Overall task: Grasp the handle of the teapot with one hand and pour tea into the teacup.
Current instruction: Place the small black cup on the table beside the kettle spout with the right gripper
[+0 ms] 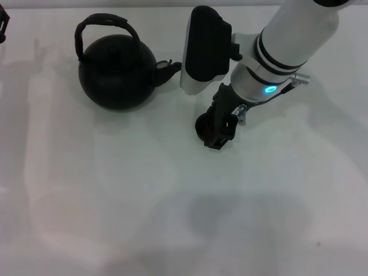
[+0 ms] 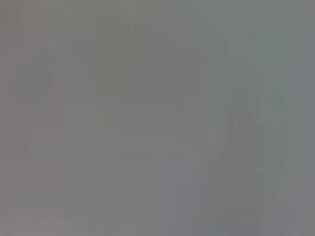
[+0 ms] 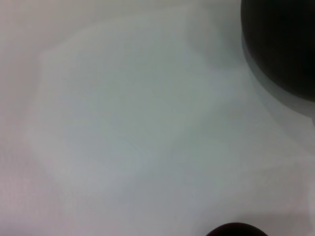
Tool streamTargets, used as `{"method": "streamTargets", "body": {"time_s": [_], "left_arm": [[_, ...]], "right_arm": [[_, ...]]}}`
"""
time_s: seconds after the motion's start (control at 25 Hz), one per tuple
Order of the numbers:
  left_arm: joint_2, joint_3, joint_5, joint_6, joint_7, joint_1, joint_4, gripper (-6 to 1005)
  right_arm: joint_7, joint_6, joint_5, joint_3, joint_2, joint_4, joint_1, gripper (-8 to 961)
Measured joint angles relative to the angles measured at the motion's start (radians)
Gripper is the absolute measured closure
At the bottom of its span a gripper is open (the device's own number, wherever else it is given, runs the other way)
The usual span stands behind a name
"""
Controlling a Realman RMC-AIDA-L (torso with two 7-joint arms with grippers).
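The teapot (image 1: 117, 75) is seen standing upright on the white worktop (image 1: 115, 201), well apart from the fingers of the right gripper (image 1: 221, 133) and on their left side in the head view. Its short spout (image 1: 167, 68) is turned toward the right arm (image 1: 287, 46), ending just short of the arm's white and black wrist housing (image 1: 204, 49). The handle (image 1: 106, 29) is raised in an arch over the lid and is touched by nothing.

The teacup (image 1: 202, 126) is set on the worktop directly at the right gripper's fingers (image 1: 225, 127), on their teapot side; only a dark curved part of its rim is shown, the rest being covered by the fingers. Whether the cup is touched or clasped cannot be told, and how far the fingers are spread cannot be told either. A blue-green ring light (image 1: 270, 89) is lit on the wrist above them.

In the right wrist view, the black body of the teapot (image 3: 283, 46) is found in one corner and a small dark arc of the teacup (image 3: 236, 230) at the picture's edge, with bare worktop (image 3: 123, 123) between them.

A dark part of the left gripper (image 1: 3, 26) is glimpsed at the far left edge of the head view, well away from the teapot; its fingers are not shown. Nothing can be made out in the left wrist view.
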State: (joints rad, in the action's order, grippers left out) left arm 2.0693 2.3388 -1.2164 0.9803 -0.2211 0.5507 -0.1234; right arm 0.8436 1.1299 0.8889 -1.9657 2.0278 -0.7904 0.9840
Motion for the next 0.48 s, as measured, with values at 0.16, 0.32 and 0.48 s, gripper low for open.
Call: {"method": "streamTargets", "body": {"time_s": [0.16,0.32,0.48], "left_arm": [[0.001,0.001,0.000,0.000,0.000,0.000,-0.001,233],[0.001,0.001,0.000,0.000,0.000,0.000,-0.001,232],[0.002,0.001,0.000,0.000,0.000,0.000,-0.001,232]], "right_arm": [[0.000,-0.002,0.000,0.001,0.000,0.000,-0.004,222],[0.000,-0.004,-0.001,0.003,0.000,-0.002,-0.010,221],[-0.002,-0.010,-0.004,0.006,0.000,-0.003,-0.017,221]]}}
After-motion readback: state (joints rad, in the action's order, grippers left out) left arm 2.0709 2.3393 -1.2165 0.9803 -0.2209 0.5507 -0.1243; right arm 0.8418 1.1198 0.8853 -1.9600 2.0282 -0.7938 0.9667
